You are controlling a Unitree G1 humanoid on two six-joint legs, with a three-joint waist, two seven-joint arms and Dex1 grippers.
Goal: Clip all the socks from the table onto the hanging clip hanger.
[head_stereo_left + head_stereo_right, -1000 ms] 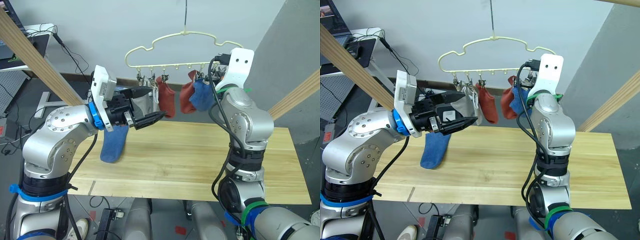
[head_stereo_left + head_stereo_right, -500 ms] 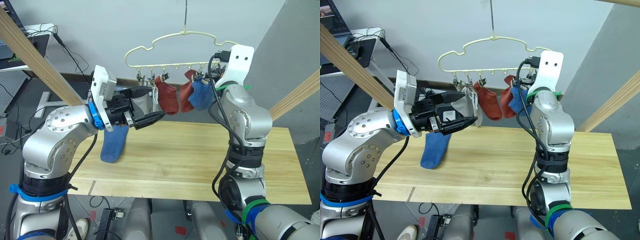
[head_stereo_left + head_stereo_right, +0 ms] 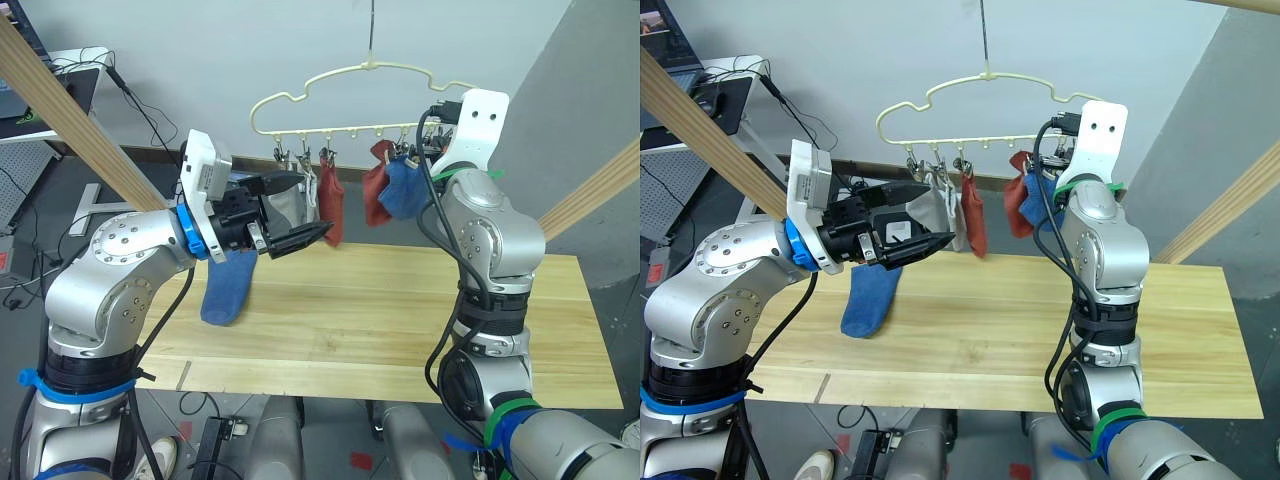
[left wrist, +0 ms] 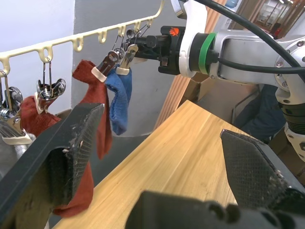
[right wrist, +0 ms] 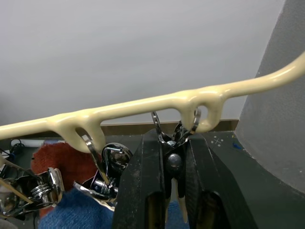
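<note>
**Socks on a cloud-shaped clip hanger, one left on the counter**

A thin pale-yellow wire clip hanger (image 3: 345, 100) with a cloud-like outline is hung above the light wood-plank counter (image 3: 400, 310). From its small metal clips (image 4: 45, 88), soft fabric socks are suspended: light grey (image 3: 287, 207), two rust-red (image 3: 331, 210) and one blue (image 3: 403, 190). A second blue sock (image 3: 228, 286) is laid flat near the counter's left end. The right claw (image 5: 174, 162) is pinched closed on the end metal clip (image 5: 175, 143). The left claw (image 3: 290, 212) is held wide open and empty before the grey socks.
</note>
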